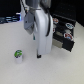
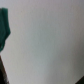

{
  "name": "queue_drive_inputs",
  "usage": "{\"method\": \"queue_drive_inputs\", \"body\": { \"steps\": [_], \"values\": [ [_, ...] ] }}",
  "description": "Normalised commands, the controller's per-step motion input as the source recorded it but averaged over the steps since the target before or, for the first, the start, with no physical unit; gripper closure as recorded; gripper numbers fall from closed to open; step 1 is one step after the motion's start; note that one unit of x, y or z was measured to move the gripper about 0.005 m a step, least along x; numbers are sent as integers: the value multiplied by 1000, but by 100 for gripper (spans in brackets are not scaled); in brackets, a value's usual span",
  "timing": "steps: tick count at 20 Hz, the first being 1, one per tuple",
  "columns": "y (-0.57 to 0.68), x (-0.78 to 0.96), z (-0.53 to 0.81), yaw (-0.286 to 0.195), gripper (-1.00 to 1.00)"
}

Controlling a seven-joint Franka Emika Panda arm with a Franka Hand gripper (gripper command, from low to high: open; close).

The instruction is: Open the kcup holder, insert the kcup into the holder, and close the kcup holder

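Note:
The kcup [image 1: 18,54], a small white pod with a green top, stands upright on the pale table at the exterior view's left. The black kcup holder [image 1: 65,40] sits at the exterior view's right, and round pods show in its rack. My white arm reaches down between them. The gripper [image 1: 38,55] is low over the table, a short way to the right of the kcup and not touching it. Its fingers are too small and blurred to read. The wrist view shows only blurred pale table, a dark green shape [image 2: 5,27] at the left edge and dark shapes at the lower corners.
Dark equipment [image 1: 10,20] stands along the back at the exterior view's left. The table [image 1: 45,70] is pale and plain in front of the arm.

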Motion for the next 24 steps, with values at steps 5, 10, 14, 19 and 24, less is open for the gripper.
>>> {"method": "queue_drive_inputs", "body": {
  "steps": [5, 10, 14, 19, 24],
  "values": [
    [-521, -306, -39, -250, -100],
    [-546, -280, -155, -249, -100],
    [-555, -230, -257, -255, -100],
    [-574, -138, -360, -258, -100],
    [-460, -51, -363, -251, -100]
  ]
}}
